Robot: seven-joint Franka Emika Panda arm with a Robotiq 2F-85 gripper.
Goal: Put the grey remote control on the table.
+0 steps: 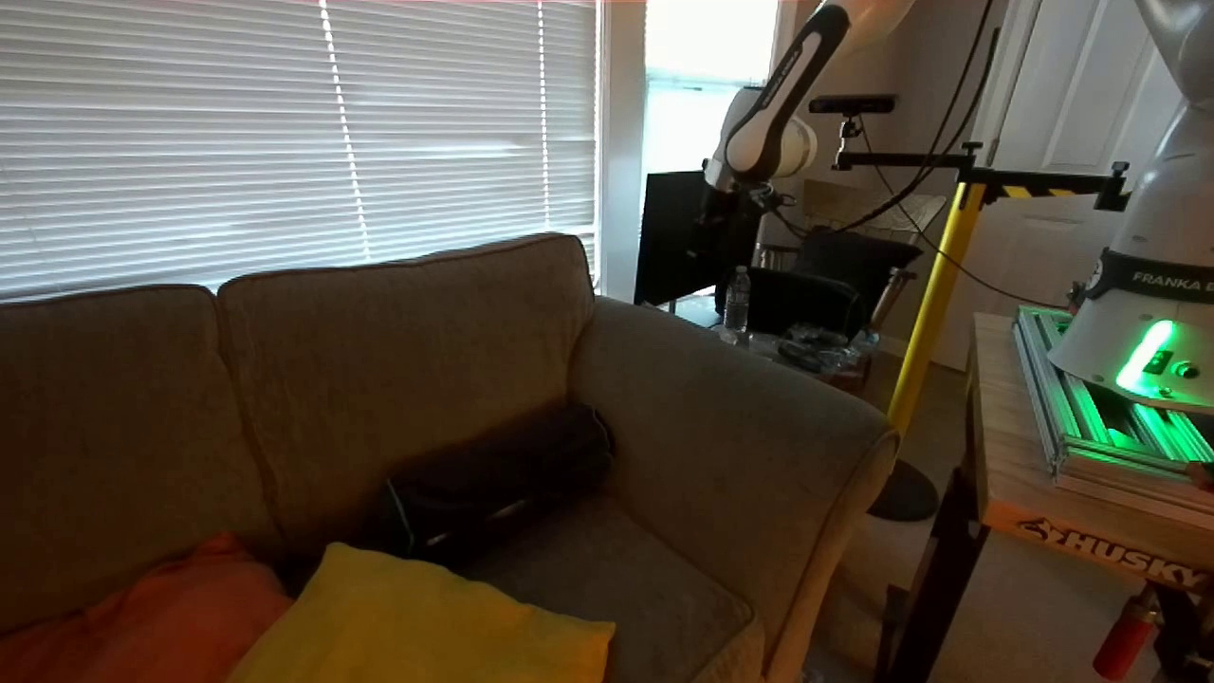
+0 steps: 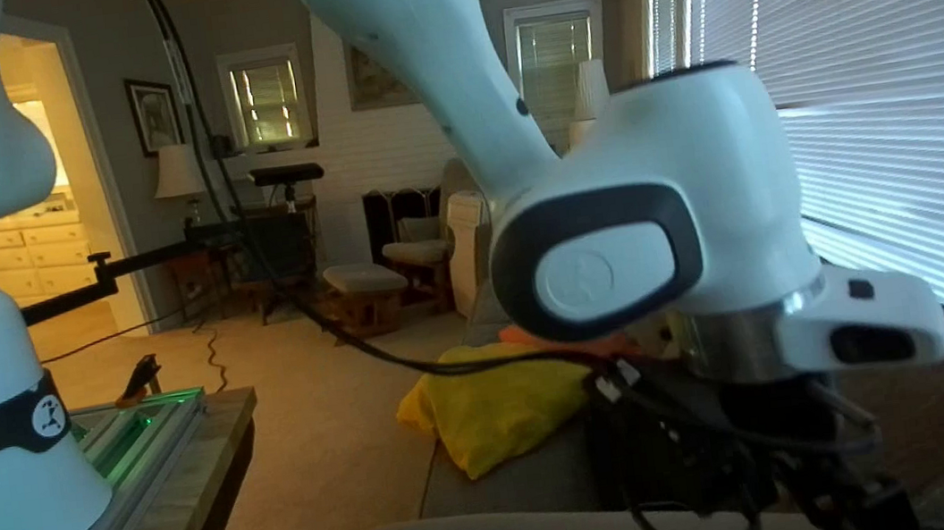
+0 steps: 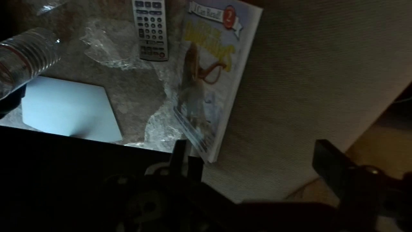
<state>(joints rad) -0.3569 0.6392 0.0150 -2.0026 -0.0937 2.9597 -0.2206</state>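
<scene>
The grey remote control (image 3: pixel 151 32) lies at the top of the wrist view, its upper end cut off by the frame edge. It rests on or beside clear plastic wrap on the small table (image 3: pixel 138 85). My gripper (image 3: pixel 252 158) is open, with nothing between its fingers. Its fingers show over the sofa arm and the lower end of a book, apart from the remote. In an exterior view the gripper (image 1: pixel 704 232) hangs dark in front of the black monitor, above the table; I cannot make out the remote there. In an exterior view the gripper (image 2: pixel 866 505) is partly cut off at the bottom.
A book (image 3: pixel 212 77) lies between the remote and the sofa arm (image 3: pixel 289 96). A clear bottle (image 3: pixel 30 58), a pale flat base (image 3: pixel 69 109) and the black monitor (image 3: pixel 64 180) stand left of the gripper. The bottle also shows in an exterior view (image 1: pixel 737 302). Yellow pillow (image 1: pixel 427 621) on the sofa.
</scene>
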